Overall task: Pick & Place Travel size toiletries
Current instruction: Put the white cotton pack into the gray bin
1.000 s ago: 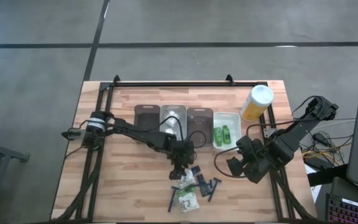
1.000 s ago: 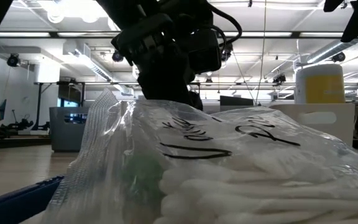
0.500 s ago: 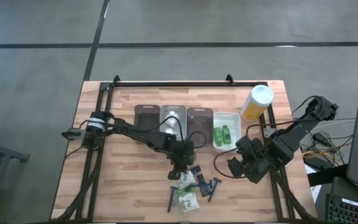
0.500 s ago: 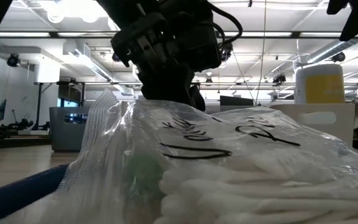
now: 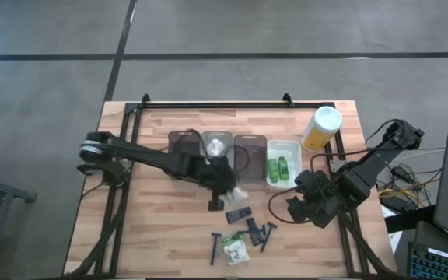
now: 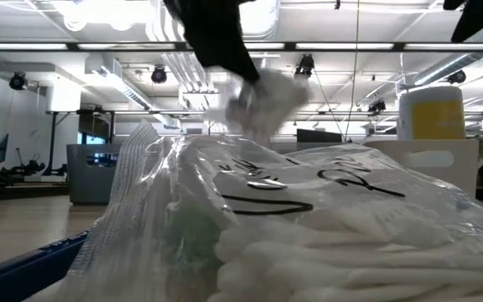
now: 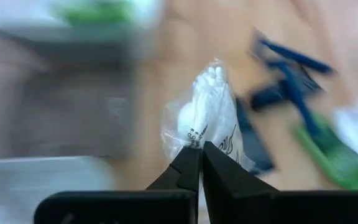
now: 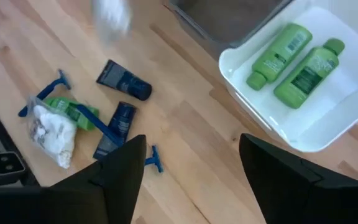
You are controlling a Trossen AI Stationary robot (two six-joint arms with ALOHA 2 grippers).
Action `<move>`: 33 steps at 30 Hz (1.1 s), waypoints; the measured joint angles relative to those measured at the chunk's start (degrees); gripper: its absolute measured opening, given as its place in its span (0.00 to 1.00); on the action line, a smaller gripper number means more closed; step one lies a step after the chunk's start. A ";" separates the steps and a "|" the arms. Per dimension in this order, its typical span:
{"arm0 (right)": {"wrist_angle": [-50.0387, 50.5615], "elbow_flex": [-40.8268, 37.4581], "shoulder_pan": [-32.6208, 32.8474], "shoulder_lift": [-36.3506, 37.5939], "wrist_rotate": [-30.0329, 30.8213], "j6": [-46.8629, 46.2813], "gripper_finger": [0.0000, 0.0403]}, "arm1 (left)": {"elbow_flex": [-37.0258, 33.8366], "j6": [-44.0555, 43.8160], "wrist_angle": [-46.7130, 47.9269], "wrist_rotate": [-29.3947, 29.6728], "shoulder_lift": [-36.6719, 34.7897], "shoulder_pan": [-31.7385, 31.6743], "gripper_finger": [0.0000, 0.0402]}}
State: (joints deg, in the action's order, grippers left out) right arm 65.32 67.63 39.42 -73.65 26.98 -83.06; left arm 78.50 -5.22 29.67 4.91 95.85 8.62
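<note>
Seen from above, the left arm reaches in from the left edge of the wooden counter [image 5: 162, 225], its left gripper [image 5: 225, 183] near the centre of the frame, pressed together on the top of a white wrinkly packet [image 7: 207, 114] that hangs clear of the counter. We judge this the carry step: one packet lifted out of the pile and bound for a tray.

Just above the gripper, in the upper middle of the frame, sits the row of trays: a brown tray [image 5: 183, 144], a clear tray [image 5: 216, 141] that already holds something white, and another brown tray [image 5: 249, 145]. To their right a white tray [image 5: 293, 145] holds two small green tubes [image 8: 298, 62].

In the lower middle of the frame the rest of the toiletries lie loose: small black pieces [image 5: 238, 215], dark blue razors [image 5: 268, 233] and another packet with green in it [image 5: 236, 249].

Right of centre, the right gripper [image 5: 295, 208] waits above the counter with its fingers spread and nothing between them. A tall yellow bottle [image 5: 320, 129] stands at upper right.

The next move, as we read it, calls for bringing the packet over the clear tray and letting go only once it is inside the rim.
</note>
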 joint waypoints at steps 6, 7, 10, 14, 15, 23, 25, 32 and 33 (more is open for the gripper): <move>0.54 0.49 -0.14 0.49 3.05 1.21 0.59 | 0.00 0.49 1.23 17.65 -9.65 -1.74 0.03; 0.66 0.49 -0.13 0.57 3.81 1.17 0.58 | 0.00 0.58 1.59 18.83 -10.89 -2.60 0.02; 0.88 0.41 -0.17 0.80 6.16 0.75 0.57 | 0.00 0.74 3.73 19.84 -12.90 -6.35 0.02; 0.92 0.27 -0.87 0.90 7.60 0.29 0.58 | -0.26 0.61 7.38 18.52 -12.31 -12.86 0.03; 0.96 0.23 -1.16 0.90 7.63 0.25 0.59 | -0.60 -0.07 7.00 17.00 -11.88 -14.45 0.03; 2.22 -0.51 -2.87 0.90 8.79 -2.49 0.64 | -4.60 -12.42 7.03 -0.97 -5.67 -24.66 0.03; 2.19 -0.93 -2.98 0.90 9.90 -3.46 0.66 | -5.12 -14.49 7.26 -3.85 -3.64 -25.53 0.04; 2.04 -2.90 -2.95 0.90 11.79 -7.31 0.70 | -5.51 -17.01 7.35 0.13 0.47 -25.27 0.07; 1.86 -3.31 -2.95 0.90 11.79 -7.73 0.71 | -5.33 -17.41 7.30 0.11 0.57 -25.16 0.09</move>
State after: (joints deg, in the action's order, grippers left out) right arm 67.17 64.32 36.47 -72.75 38.76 -90.78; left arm 73.17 -22.63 36.97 5.02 96.42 -16.54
